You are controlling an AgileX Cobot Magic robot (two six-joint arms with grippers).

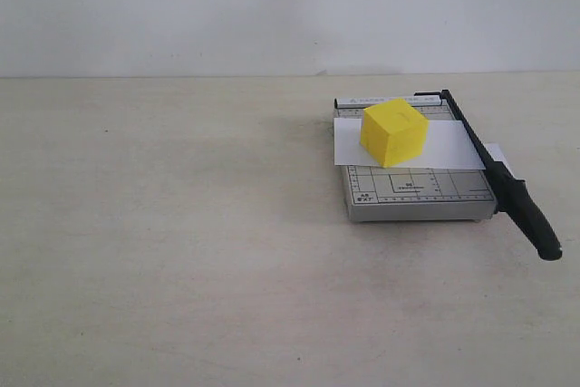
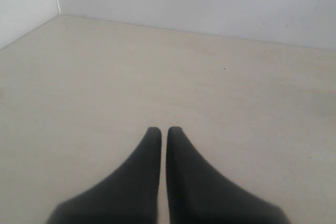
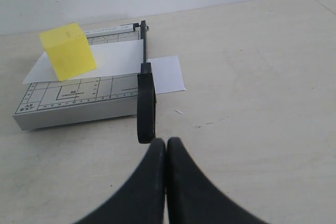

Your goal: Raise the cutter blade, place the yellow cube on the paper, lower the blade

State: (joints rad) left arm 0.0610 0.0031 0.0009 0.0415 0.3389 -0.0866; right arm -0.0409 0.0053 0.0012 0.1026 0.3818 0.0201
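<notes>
The left gripper (image 2: pixel 164 129) is closed: its two dark, tapered fingers (image 2: pixel 142 177) lie side by side with only a hairline slit between them, and the tips are level. It is angled forward over the tabletop (image 2: pixel 79 93). The right gripper (image 3: pixel 166 141) is closed as well. Its black fingers (image 3: pixel 189 187) press together along their whole visible length and meet at rounded tips.

Exterior view raised, frontal, right wrist low, near the shared cutter blade (image 1: pixel 500 178), left wrist facing table (image 2: pixel 210 77)
</notes>
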